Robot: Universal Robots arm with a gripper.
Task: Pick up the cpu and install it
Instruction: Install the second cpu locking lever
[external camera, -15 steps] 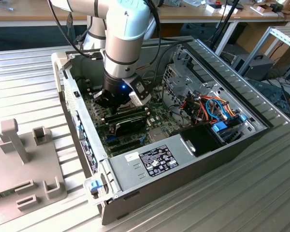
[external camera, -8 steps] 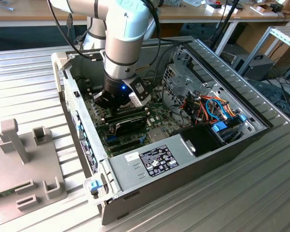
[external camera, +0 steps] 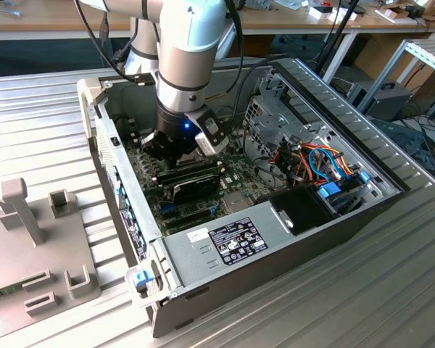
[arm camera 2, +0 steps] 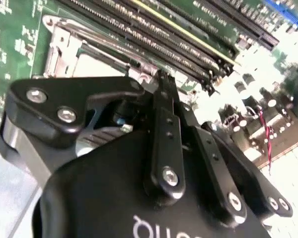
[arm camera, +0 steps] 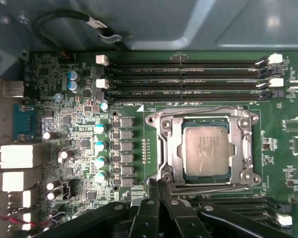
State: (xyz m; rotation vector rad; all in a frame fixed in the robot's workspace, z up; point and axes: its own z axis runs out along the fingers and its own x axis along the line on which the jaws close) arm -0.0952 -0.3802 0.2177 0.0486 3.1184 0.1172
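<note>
The cpu (arm camera: pixel 206 148), a small square chip with a dull silvery top, lies flat inside the socket's metal frame (arm camera: pixel 164 144) on the green motherboard in the first wrist view. My gripper (arm camera: pixel 159 182) is apart from the chip, beside the frame's corner. Its two black fingers are shut tip to tip with nothing between them. In the second wrist view the shut fingertips (arm camera 2: pixel 162 79) hang over the board near the socket frame (arm camera 2: pixel 64 44). In the exterior view the gripper (external camera: pixel 177 148) is lowered into the open computer case (external camera: pixel 348 130).
Long black memory slots (arm camera: pixel 188 79) run along two opposite sides of the socket. Capacitors (arm camera: pixel 99 144) and rear ports (arm camera: pixel 15 158) lie on another side. The case holds a power supply (external camera: pixel 225 243) and cabled drive bay (external camera: pixel 319 163). A grey fixture (external camera: pixel 36 239) stands at the exterior view's left.
</note>
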